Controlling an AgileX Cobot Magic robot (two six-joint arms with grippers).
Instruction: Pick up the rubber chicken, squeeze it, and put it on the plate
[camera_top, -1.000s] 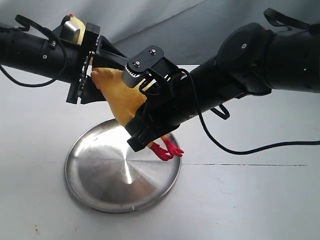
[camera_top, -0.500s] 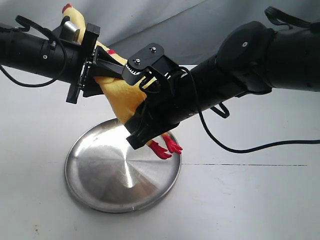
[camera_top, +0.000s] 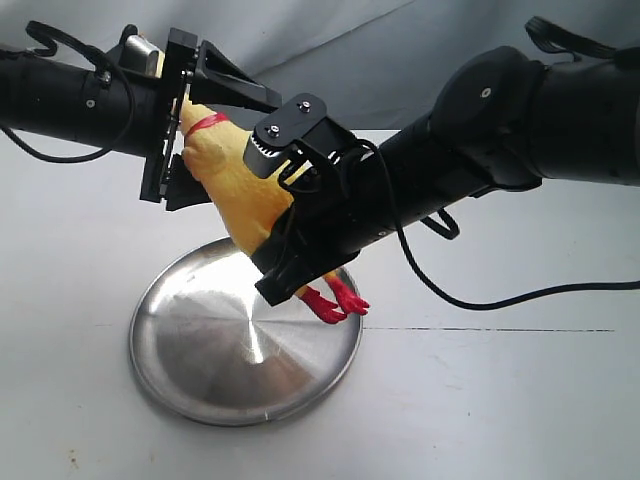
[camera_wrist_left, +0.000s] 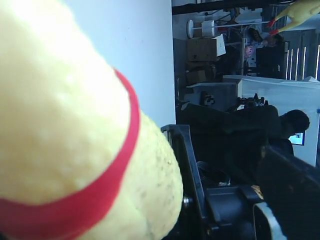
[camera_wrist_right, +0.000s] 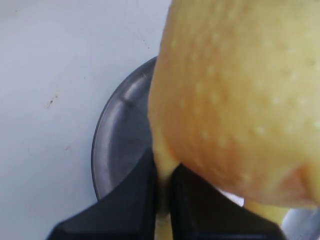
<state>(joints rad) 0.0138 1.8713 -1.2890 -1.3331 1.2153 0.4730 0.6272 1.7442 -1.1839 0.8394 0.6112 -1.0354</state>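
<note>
The rubber chicken (camera_top: 245, 190) hangs slanted above the plate (camera_top: 200, 380), red feet (camera_top: 335, 300) lowest and over the plate's far right rim. My right gripper (camera_top: 290, 272) is shut on the chicken's lower end; in the right wrist view its jaws (camera_wrist_right: 164, 175) pinch a thin yellow part under the plump body (camera_wrist_right: 240, 90), with the plate (camera_wrist_right: 120, 130) below. My left gripper (camera_top: 238, 148) stands open, fingers spread either side of the neck and red collar (camera_top: 205, 122). The head is hidden behind it. The collared neck (camera_wrist_left: 75, 125) fills the left part of the left wrist view.
A black cable (camera_top: 500, 300) trails from the right arm over the white table (camera_top: 500, 400). A grey cloth backdrop (camera_top: 330, 40) hangs behind. Both arms cross above the plate's far side.
My left gripper has let go of the chicken's body and opened, shifting up toward the neck. The squashed body has sprung back to shape. The right gripper keeps its hold.
</note>
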